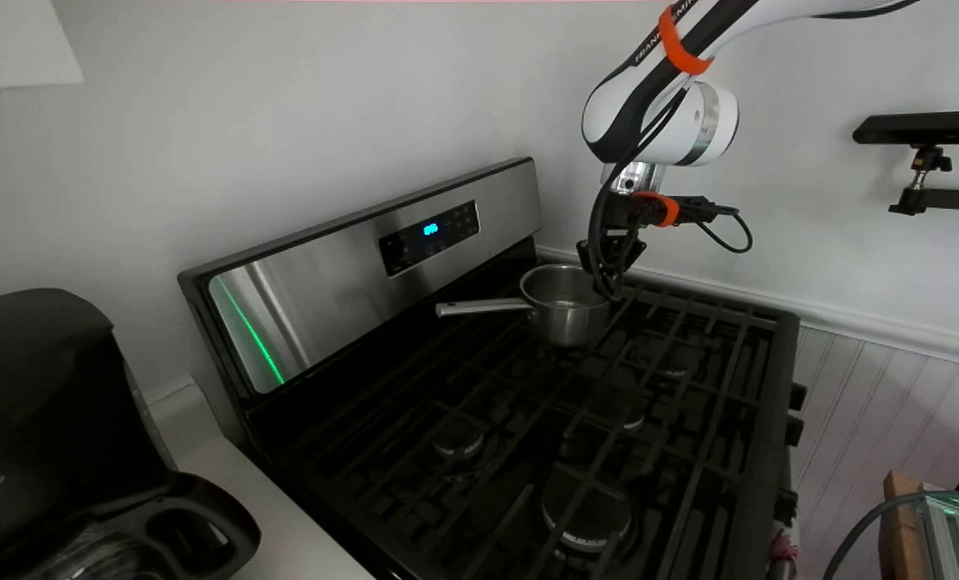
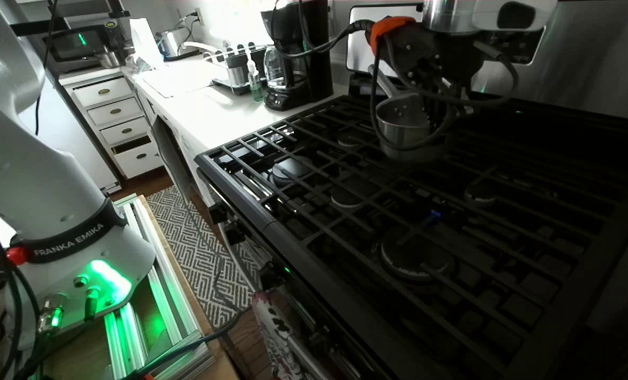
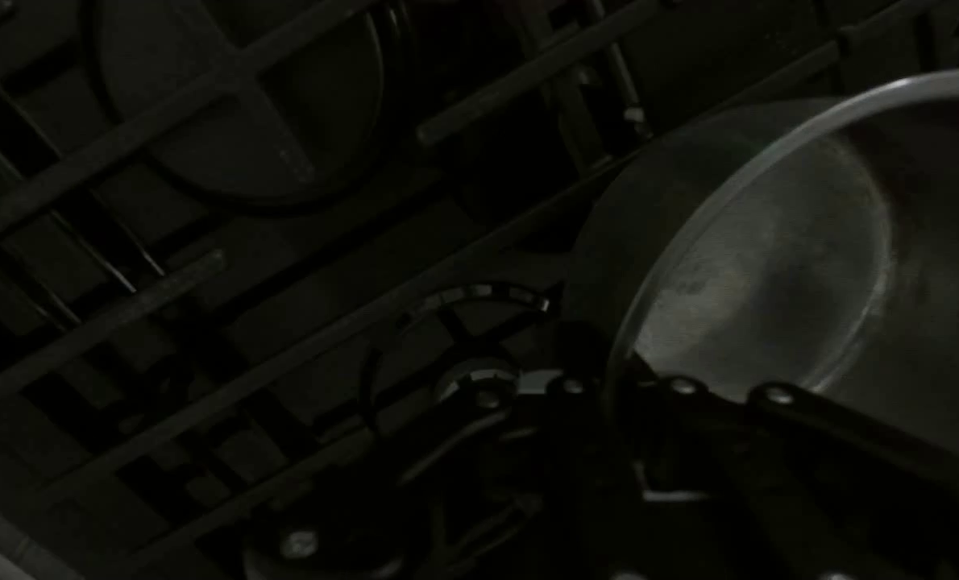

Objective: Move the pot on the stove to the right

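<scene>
So my black two-fingered claw (image 3: 623, 403) is clamped on the rim of a small round shiny steel saucepan (image 1: 566, 322), one finger inside the wall, the other outside. Wrist view is crazy dark, but that's how it reads to me. The pan is right under my claw, looking upright, over the dark cast-iron grates (image 3: 512, 85) of a black gas range (image 1: 772, 387). Can't tell if its base is actually touching them. Its long straight metal handle (image 1: 483, 307) pokes out across the pan from my claw. There's an orange strap (image 1: 671, 211) just above the claw, and a black cable (image 1: 595, 234) loops down beside it. In an exterior view, the slanted stainless back panel (image 1: 326, 298) with its blue digital display (image 1: 430, 229) is left of my claw. Well apart from the claw, a black coffee maker with a glass carafe (image 2: 319, 53) stands on the white tabletop (image 2: 208, 119).
</scene>
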Action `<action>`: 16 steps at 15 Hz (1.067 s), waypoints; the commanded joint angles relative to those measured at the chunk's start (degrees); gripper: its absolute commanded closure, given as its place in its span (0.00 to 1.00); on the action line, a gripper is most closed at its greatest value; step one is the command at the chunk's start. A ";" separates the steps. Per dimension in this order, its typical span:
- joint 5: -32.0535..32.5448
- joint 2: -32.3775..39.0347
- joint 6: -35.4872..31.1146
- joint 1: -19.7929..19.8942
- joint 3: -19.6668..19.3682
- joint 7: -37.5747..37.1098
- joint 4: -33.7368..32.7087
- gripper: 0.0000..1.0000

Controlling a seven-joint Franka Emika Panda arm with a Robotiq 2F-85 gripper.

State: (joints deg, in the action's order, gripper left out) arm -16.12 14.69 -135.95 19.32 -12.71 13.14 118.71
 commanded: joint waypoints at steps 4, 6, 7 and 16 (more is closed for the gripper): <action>0.51 5.78 8.50 4.31 -0.29 6.12 -11.41 0.98; 0.71 7.61 9.93 5.28 -0.19 6.89 -13.84 0.98; 0.88 8.70 10.45 5.70 -0.07 7.34 -15.06 0.98; 0.87 15.66 11.50 8.55 1.41 10.11 -22.71 0.98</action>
State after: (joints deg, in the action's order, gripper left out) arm -15.46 28.22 -127.54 25.81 -12.77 22.02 100.66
